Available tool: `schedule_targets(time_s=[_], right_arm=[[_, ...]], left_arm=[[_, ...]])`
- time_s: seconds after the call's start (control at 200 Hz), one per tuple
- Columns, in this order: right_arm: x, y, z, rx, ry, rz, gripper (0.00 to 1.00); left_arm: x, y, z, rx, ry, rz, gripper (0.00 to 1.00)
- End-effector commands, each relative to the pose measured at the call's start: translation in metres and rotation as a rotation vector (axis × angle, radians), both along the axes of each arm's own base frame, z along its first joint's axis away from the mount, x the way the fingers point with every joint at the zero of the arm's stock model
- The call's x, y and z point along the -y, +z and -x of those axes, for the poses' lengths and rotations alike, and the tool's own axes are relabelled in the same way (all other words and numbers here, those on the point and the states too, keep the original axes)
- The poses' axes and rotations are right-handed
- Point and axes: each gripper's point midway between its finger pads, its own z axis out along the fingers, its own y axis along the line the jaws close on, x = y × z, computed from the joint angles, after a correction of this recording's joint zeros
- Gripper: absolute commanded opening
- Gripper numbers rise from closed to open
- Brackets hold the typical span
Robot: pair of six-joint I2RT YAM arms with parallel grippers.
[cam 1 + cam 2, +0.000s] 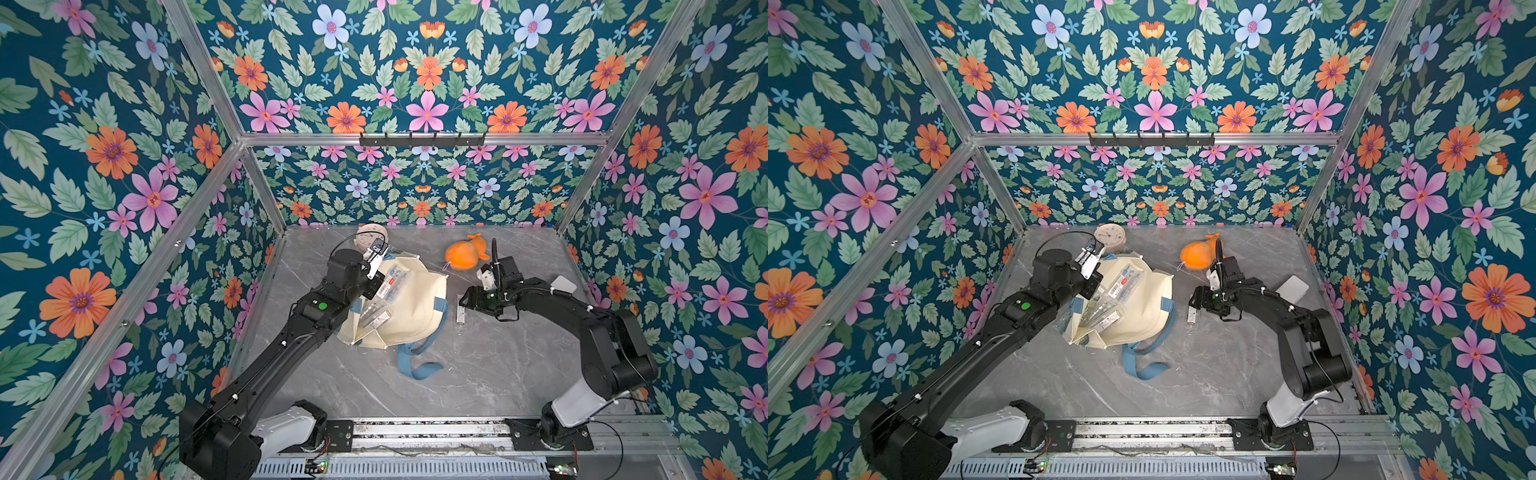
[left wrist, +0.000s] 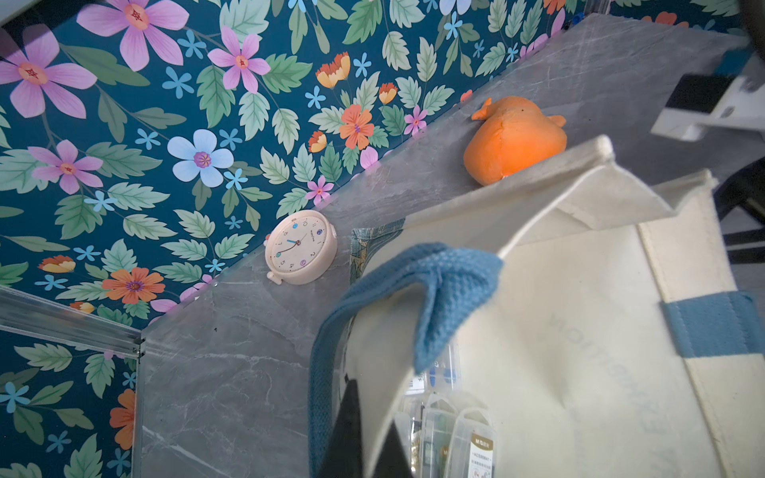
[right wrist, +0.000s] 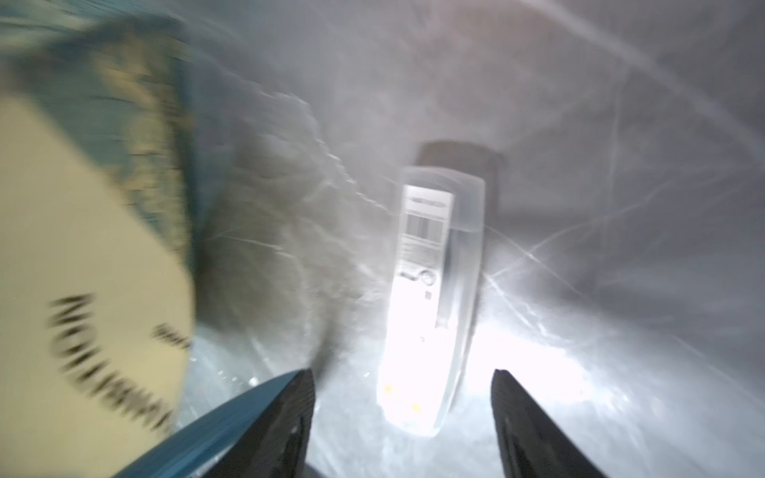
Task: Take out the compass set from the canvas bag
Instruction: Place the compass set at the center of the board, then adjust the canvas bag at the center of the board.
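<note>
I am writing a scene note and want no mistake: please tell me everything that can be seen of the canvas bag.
The canvas bag is cream-white cloth with black lettering, a green patterned patch and dusty-blue handles. It lies slumped on the grey table, mouth open, clear plastic packs inside. One handle trails on the table; the left pincer is shut on the rim by the other handle.

canvas bag (image 1: 415, 299): 1 | compass-set cases (image 3: 430, 289): at least 3, one just ahead of right gripper (image 3: 402, 372) fingers (image 3: 289, 414) | alarm clock (image 2: 300, 246): 1 | orange plush toy (image 2: 513, 140): 1
</note>
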Motion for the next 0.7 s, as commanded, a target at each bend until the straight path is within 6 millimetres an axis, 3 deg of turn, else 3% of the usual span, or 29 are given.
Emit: schedule_targets(time_s=[0.0, 0.2, 0.335, 0.455, 0.59, 0.645, 0.66, 0.695], right_arm=[[-0.009, 0.033, 0.013, 0.092, 0.128, 0.034, 0.7], [-0.052, 0.117, 0.021, 0.451, 0.409, 0.221, 0.77], [-0.07, 0.155, 0.014, 0.602, 0.477, 0.217, 0.81], [-0.097, 0.167, 0.0, 0.692, 0.533, 0.247, 0.85], [-0.131, 0.16, -0.017, 0.689, 0.586, 0.265, 0.85], [-0.137, 0.162, -0.023, 0.696, 0.584, 0.268, 0.8], [-0.14, 0.149, -0.028, 0.669, 0.59, 0.276, 0.78], [-0.141, 0.145, -0.032, 0.655, 0.579, 0.283, 0.72]], left_arm=[[0.005, 0.015, -0.004, 0.042, -0.016, 0.026, 0.0], [0.009, 0.015, -0.005, 0.027, -0.03, 0.024, 0.0], [0.012, 0.015, -0.006, 0.009, -0.042, 0.026, 0.0], [0.015, 0.016, -0.006, 0.0, -0.052, 0.03, 0.0], [0.016, 0.016, -0.005, -0.007, -0.058, 0.028, 0.0], [0.015, 0.015, -0.005, -0.01, -0.057, 0.026, 0.0], [0.015, 0.015, -0.004, -0.012, -0.057, 0.024, 0.0], [0.015, 0.015, -0.004, -0.013, -0.056, 0.023, 0.0]])
